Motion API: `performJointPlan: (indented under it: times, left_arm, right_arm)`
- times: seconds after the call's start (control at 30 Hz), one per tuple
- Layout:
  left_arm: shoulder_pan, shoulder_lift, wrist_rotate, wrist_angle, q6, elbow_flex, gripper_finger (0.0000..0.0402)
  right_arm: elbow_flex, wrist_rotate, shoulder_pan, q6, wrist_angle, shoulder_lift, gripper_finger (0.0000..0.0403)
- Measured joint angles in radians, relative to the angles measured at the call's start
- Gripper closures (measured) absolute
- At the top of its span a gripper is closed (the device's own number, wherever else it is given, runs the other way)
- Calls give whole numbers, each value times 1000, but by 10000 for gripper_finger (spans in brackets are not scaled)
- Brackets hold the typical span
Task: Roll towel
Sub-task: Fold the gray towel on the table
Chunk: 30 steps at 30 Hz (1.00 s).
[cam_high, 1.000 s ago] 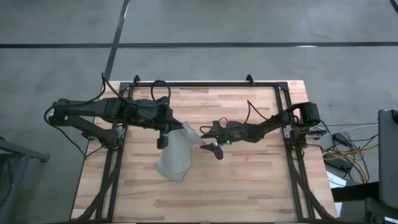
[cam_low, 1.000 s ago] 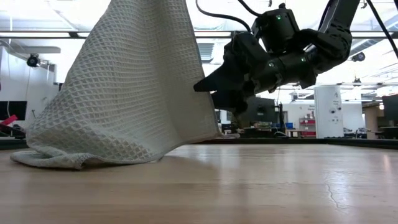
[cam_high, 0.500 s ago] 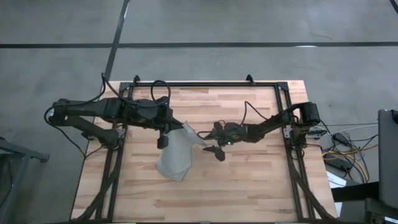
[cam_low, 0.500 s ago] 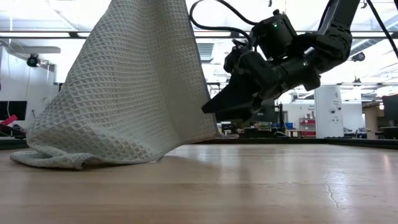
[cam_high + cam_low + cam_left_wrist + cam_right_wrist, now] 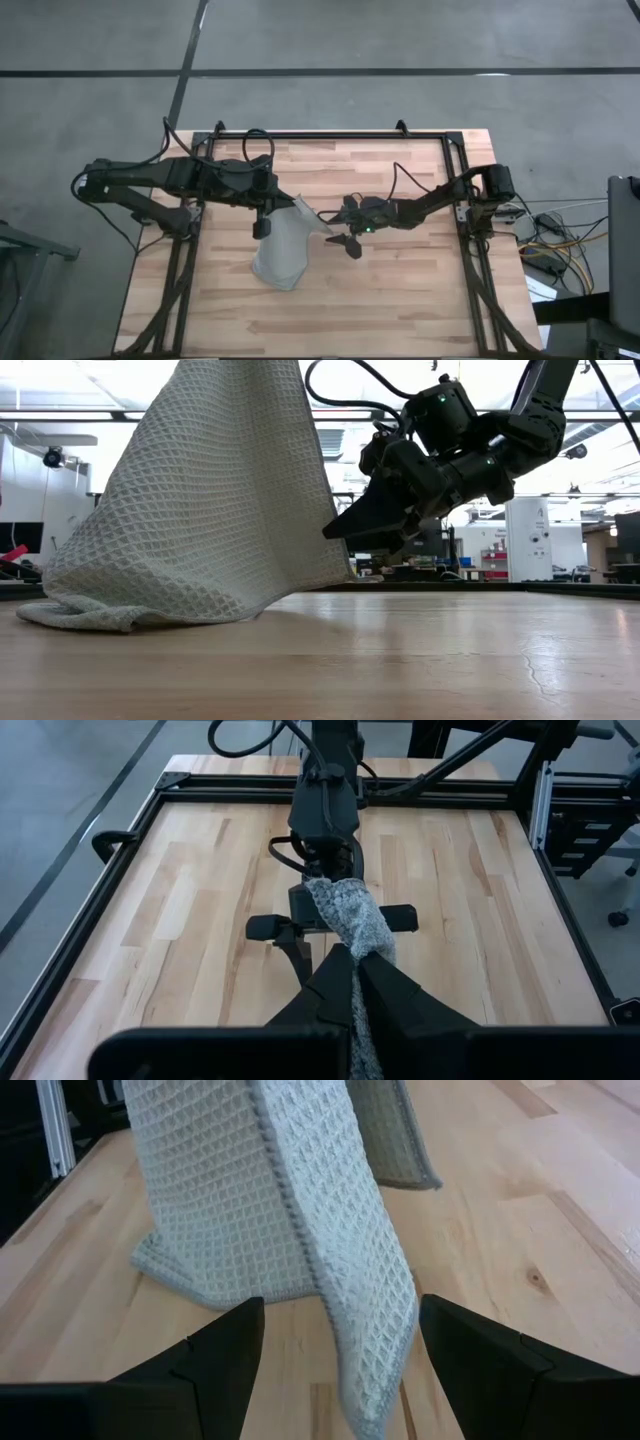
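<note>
Between right gripper (image 5: 335,1350) fingers: towel (image 5: 300,1230) corner | left gripper (image 5: 355,982) pinching it

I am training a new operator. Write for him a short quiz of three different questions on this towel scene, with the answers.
1. True or false: the left tool is shut on the towel.
2. How does the right tool stand? A open, B shut.
3. Fill in: the towel's lower end rests on the ___.

Key: 1 true. 2 A; a hanging towel edge lies between its fingers. 3 table.
</note>
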Motion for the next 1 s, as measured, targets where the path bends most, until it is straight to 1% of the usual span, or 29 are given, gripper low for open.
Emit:
performJointPlan:
  times: [0.27,0.53,0.67,0.83,1.0]
  left_arm:
    - [0,0,0,0,-2,0,395]
    - [0,0,0,1,-1,0,395]
    - [0,0,0,0,-1,0,395]
    - [0,0,0,1,-1,0,395]
    - [0,0,0,0,0,0,395]
  right_arm:
    - [0,0,0,4,-16,0,138]
    - [0,0,0,-1,-147,0,138]
    - [-2,0,0,-4,-175,0,139]
    - [-2,2,0,-3,-176,0,150]
    - [-2,2,0,-4,-178,0,172]
